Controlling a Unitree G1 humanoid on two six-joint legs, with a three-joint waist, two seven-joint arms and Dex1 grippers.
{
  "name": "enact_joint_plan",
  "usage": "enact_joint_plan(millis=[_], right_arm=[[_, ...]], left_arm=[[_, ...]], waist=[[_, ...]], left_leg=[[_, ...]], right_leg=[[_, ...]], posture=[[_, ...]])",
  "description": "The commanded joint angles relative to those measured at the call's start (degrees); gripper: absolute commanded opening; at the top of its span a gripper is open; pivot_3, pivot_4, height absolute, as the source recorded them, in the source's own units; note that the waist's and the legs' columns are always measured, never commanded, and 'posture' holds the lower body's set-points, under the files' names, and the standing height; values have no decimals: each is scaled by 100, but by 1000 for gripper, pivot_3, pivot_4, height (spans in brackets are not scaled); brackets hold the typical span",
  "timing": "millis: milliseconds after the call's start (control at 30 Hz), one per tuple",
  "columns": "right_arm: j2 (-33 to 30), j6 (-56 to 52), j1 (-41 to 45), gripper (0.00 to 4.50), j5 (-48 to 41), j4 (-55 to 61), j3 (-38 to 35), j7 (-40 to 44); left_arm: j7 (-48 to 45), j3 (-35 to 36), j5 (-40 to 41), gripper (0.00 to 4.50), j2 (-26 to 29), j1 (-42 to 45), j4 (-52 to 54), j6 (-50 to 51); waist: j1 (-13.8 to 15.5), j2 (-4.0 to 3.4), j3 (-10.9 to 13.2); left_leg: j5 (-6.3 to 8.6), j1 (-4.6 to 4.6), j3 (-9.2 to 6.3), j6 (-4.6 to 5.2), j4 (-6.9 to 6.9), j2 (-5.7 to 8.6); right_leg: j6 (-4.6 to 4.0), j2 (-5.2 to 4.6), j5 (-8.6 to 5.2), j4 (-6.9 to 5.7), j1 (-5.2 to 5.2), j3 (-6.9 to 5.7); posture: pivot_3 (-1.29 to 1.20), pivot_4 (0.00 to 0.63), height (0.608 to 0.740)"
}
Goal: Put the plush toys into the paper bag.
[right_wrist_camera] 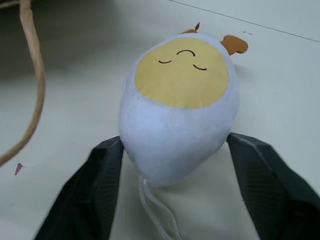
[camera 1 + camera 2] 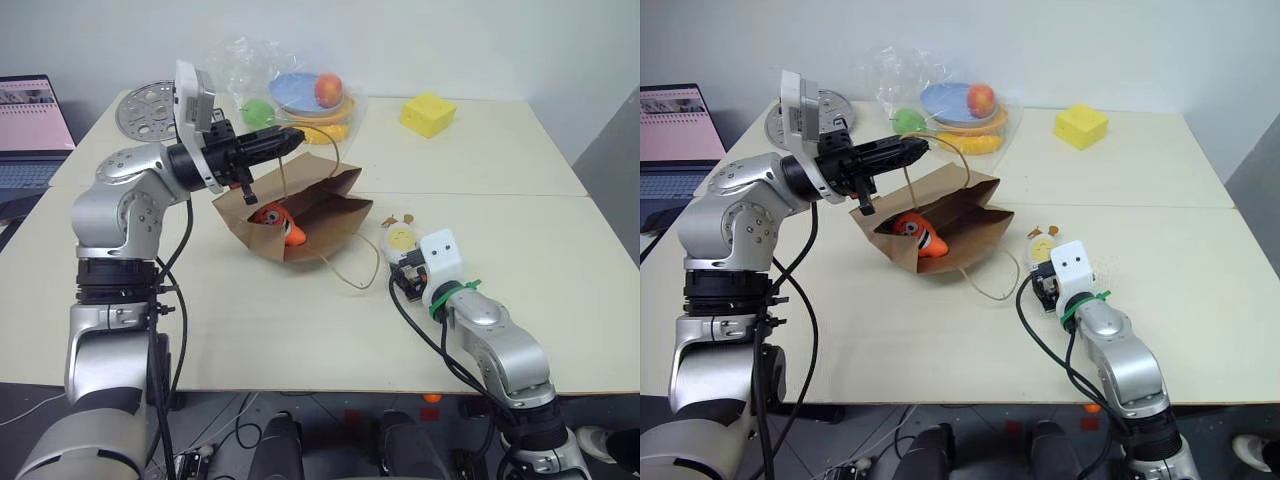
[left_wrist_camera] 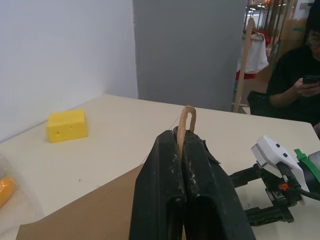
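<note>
- My left gripper [image 2: 290, 137] was raised above the counter [image 2: 520, 290], its jaws clenched on one tan cord handle [image 3: 187, 120] of the brown paper bag [image 2: 330, 215], so the bag's mouth gaped toward my right side.
- The orange plush [image 2: 277, 221] lay inside the bag, its grinning face visible through the opening.
- The bag's other cord loop [image 2: 352, 272] trailed loose on the counter, just beside the white-and-yellow plush [image 1: 179, 105].
- My right gripper [image 2: 402, 262] sat low on the counter with its black fingers [image 1: 87, 195] spread to either side of that rounded toy; the jaws looked close against its soft white fabric, but I could not tell whether they gripped it yet.
- That toy rested between the bag's mouth and my right wrist, near the bag.
- Open counter stretched to my right and toward the near edge.
- Behind the bag sat a clear crinkled plastic bag of fruit [image 2: 300, 95], and a yellow cheese-like block [image 2: 428, 114] stood well apart near the far edge.
- A laptop [image 2: 32, 125] sat off the counter's left side.
</note>
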State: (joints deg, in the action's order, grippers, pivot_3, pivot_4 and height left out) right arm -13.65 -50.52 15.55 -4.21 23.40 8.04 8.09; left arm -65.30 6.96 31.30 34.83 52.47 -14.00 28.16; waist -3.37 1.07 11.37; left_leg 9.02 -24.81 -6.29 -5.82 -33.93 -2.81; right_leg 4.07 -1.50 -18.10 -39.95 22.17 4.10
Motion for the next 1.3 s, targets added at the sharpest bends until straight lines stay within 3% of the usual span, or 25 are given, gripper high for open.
enact_joint_plan(millis=[33, 233, 333, 567, 800, 933, 1300], right_arm=[[-62, 190, -48, 2038, 18, 150, -83, 90], [-263, 392, -40, 15, -5, 263, -210, 308], [-646, 564, 42, 15, -272, 405, -335, 900], [-1613, -251, 713, 15, -1730, 786, -1226, 2329], [-1945, -985, 1805, 15, -2630, 753, -780, 2980], [-1629, -1142, 2102, 15, -2707, 503, -501, 2779], [-1387, -487, 2949, 15, -1792, -904, 564, 2745]], left_arm=[[23, 121, 12, 0, 110, 108, 106, -79], [32, 124, 28, 0, 116, 101, 108, -75], [13, 122, 28, 0, 127, 117, 82, -74], [-59, 84, -17, 0, 146, 172, -22, -113], [-87, 45, -49, 0, 89, 242, -82, -162], [-95, 56, -65, 0, 99, 236, -72, -174], [-73, 70, -41, 0, 112, 166, 46, -132]], waist=[[0, 0, 0], [3, 0, 0], [6, 0, 0], [-1, -2, 2], [0, -2, 2], [4, -3, 3], [2, -3, 3]], left_leg=[[0, 0, 0, 0, 0, 0], [0, 0, 0, 0, 0, 0], [0, 0, 0, 0, -1, 0], [0, 1, -2, 0, 0, -1], [0, 2, -4, 1, 0, -1], [0, -2, -3, 1, -1, -1], [0, -1, -2, 0, -2, -1]], right_leg=[[0, 0, 0, 0, 0, 0], [0, 0, 0, 0, -1, 0], [0, 0, 0, 0, -1, 0], [0, 1, 0, -1, -3, -2], [0, 2, 0, 0, -4, -3], [0, 0, 0, 5, -4, -3], [0, 1, 0, 2, -1, -4]], posture=[[0, 150, 740], [0, 150, 740], [0, 150, 740], [0, 150, 740], [0, 150, 740], [0, 150, 740], [0, 150, 740]])
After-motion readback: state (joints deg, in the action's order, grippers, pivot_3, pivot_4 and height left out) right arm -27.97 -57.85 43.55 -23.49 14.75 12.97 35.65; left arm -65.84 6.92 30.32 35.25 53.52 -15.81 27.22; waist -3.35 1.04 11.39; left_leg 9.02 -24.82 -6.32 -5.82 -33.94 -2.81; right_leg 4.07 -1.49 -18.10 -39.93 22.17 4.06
